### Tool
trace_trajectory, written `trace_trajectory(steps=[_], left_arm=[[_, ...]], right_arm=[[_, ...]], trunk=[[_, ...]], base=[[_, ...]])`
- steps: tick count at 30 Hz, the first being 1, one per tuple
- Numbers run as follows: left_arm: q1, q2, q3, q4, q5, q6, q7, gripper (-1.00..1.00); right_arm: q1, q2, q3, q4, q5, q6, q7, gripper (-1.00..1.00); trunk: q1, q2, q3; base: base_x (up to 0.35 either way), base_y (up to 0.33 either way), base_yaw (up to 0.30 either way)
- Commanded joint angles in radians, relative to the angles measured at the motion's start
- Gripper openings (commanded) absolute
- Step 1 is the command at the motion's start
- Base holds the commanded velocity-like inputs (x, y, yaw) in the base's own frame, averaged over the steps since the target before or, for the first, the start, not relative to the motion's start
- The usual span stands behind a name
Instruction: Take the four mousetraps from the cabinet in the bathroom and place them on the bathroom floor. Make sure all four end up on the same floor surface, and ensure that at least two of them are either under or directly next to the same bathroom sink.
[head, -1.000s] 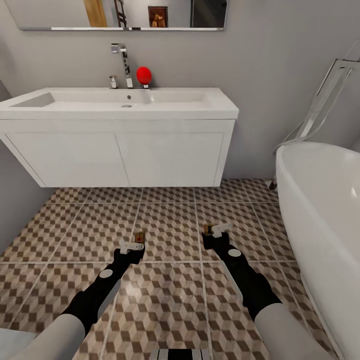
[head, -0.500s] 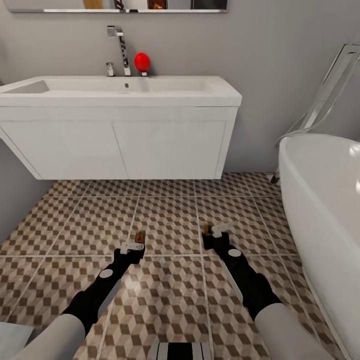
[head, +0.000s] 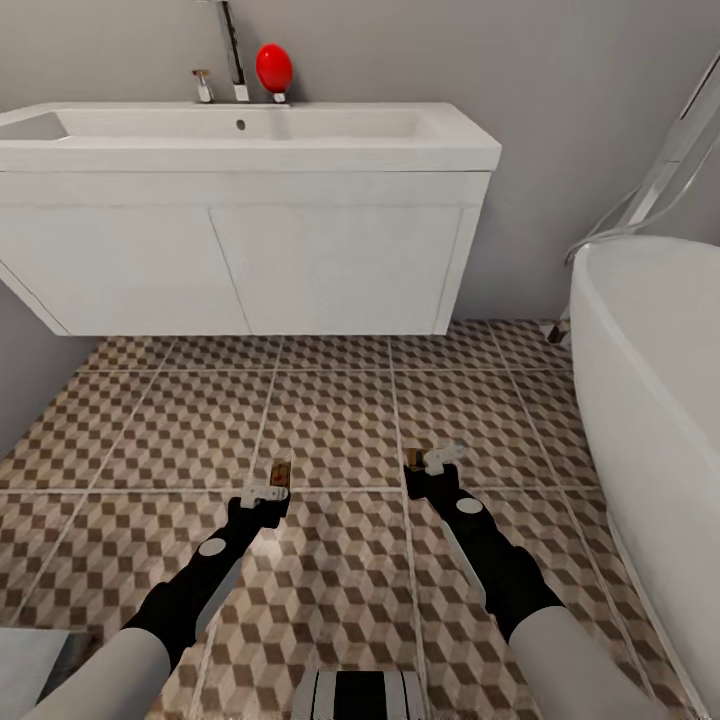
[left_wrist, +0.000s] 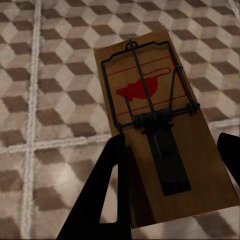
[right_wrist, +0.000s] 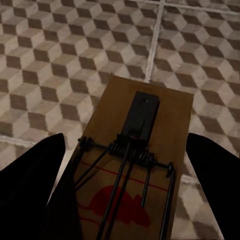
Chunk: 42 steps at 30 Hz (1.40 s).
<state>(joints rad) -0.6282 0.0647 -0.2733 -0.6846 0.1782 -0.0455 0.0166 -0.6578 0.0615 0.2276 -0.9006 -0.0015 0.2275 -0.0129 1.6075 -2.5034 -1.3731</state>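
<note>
In the head view my left gripper (head: 268, 492) is shut on a mousetrap (head: 280, 470), a tan board with dark wire, held a little above the bathroom floor (head: 330, 420). My right gripper (head: 436, 462) is shut on a second mousetrap (head: 412, 458). The left wrist view has the trap (left_wrist: 150, 90) between the dark fingers (left_wrist: 107, 185), red mouse print up. Seen from the right wrist, the other trap (right_wrist: 145, 115) sits between the fingers (right_wrist: 30, 185). The white wall-hung bathroom sink (head: 250, 150) stands ahead, some tiles away. The cabinet is in view.
A white bathtub (head: 650, 350) runs along the right side, close to my right arm. A chrome tap (head: 232, 50) and a red round object (head: 273, 67) sit on the sink's back edge. A grey wall closes the left.
The whole picture has shifted: the sink now sits higher and larger in the head view, so the camera has moved nearer. Both arms hold the same pose with their traps.
</note>
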Motion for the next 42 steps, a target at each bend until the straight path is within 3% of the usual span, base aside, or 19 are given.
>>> trace_trajectory(steps=[1, 17, 23, 34, 42], left_arm=[[-0.001, 0.001, -0.006, 0.000, 0.010, -0.004, 0.002, -1.00], [-0.001, 0.000, -0.006, -0.009, 0.009, -0.017, 0.001, -1.00], [-0.001, 0.000, -0.006, -0.045, 0.009, -0.087, 0.000, -1.00], [0.000, -0.005, -0.084, -0.082, 0.002, -0.149, 0.004, -1.00], [0.000, -0.002, -0.093, -0.090, 0.000, -0.154, 0.005, -1.00]], right_arm=[[0.000, 0.000, 0.001, -0.002, 0.000, 0.006, -0.001, -1.00], [0.001, 0.001, 0.001, -0.001, 0.000, -0.004, 0.003, -1.00], [0.001, 0.003, 0.002, 0.001, 0.003, -0.113, -0.001, -1.00], [0.001, 0.002, 0.003, 0.002, 0.007, -0.144, 0.000, -1.00], [0.001, 0.000, 0.011, -0.007, 0.009, -0.147, 0.002, -1.00]], trunk=[[0.000, -0.001, -0.006], [0.007, -0.004, -0.092], [0.010, -0.006, -0.119], [0.015, -0.008, -0.162], [0.019, -0.010, -0.192]], base=[[0.000, 0.000, 0.000], [0.000, 0.000, 0.000], [0.000, 0.000, 0.000], [0.000, 0.000, 0.000], [0.000, 0.000, 0.000]])
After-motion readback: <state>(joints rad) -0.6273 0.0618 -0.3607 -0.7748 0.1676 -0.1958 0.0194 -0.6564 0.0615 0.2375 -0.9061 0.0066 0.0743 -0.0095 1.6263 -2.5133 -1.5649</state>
